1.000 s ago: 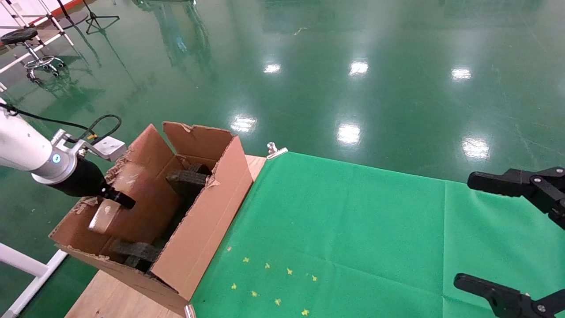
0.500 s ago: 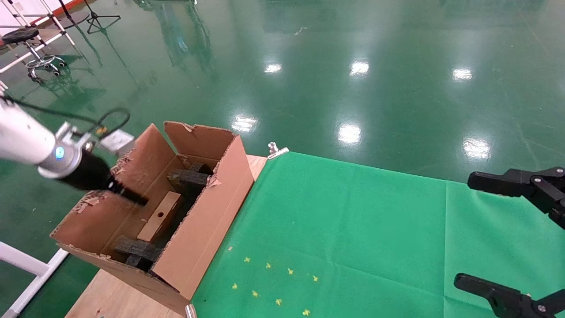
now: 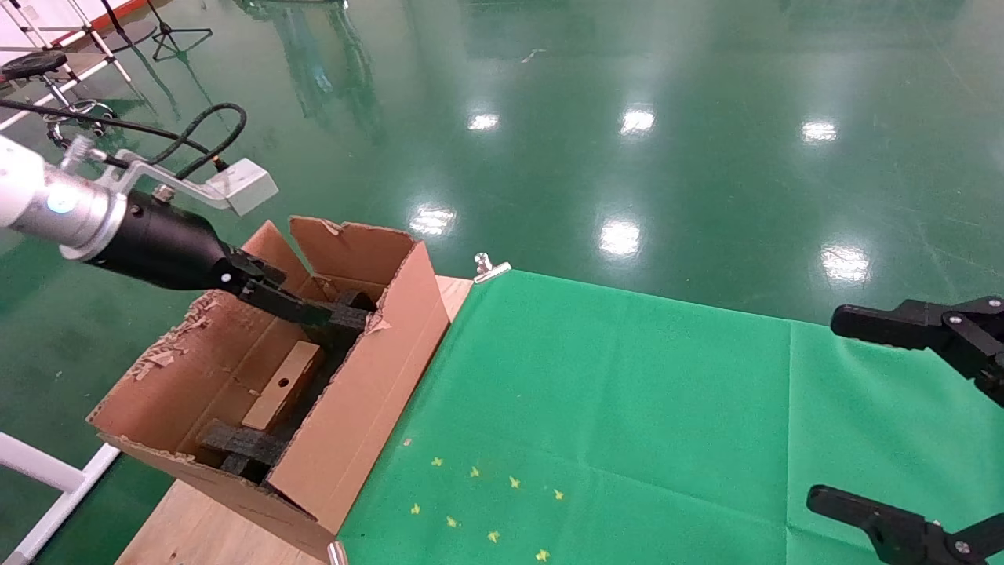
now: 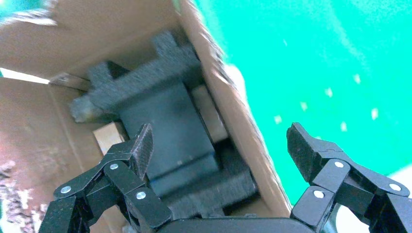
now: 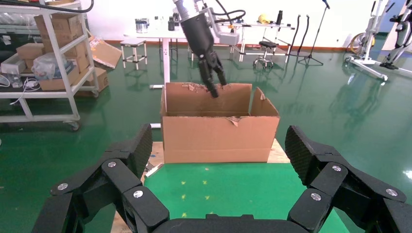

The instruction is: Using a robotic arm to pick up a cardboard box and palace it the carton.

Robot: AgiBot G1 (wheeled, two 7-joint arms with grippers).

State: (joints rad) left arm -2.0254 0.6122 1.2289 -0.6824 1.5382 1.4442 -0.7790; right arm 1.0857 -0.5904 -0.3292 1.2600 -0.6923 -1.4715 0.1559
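The carton (image 3: 357, 408) stands open at the table's left end with black foam pieces (image 3: 239, 443) inside. The cardboard box (image 3: 282, 386), slim with a round hole, stands on its edge on the carton's floor between the foam pieces. The robotic arm's left gripper (image 3: 314, 315) hangs open and empty above the carton's far end, clear of the box. The left wrist view shows its open gripper (image 4: 219, 136) over the foam (image 4: 160, 121) and the carton wall (image 4: 233, 111). My right gripper (image 3: 847, 408) is open and empty at the far right; its wrist view (image 5: 219, 138) faces the carton (image 5: 214, 131).
A green cloth (image 3: 627, 408) with small yellow marks (image 3: 486, 502) covers the table right of the carton. Bare wood (image 3: 196, 526) shows under the carton, with a metal clip (image 3: 490, 267) at the cloth's far corner. A white frame (image 3: 47, 471) stands at the lower left.
The left gripper let go of the cardboard box, which dropped to the carton's floor. The gripper then rose and moved toward the carton's far end, open.
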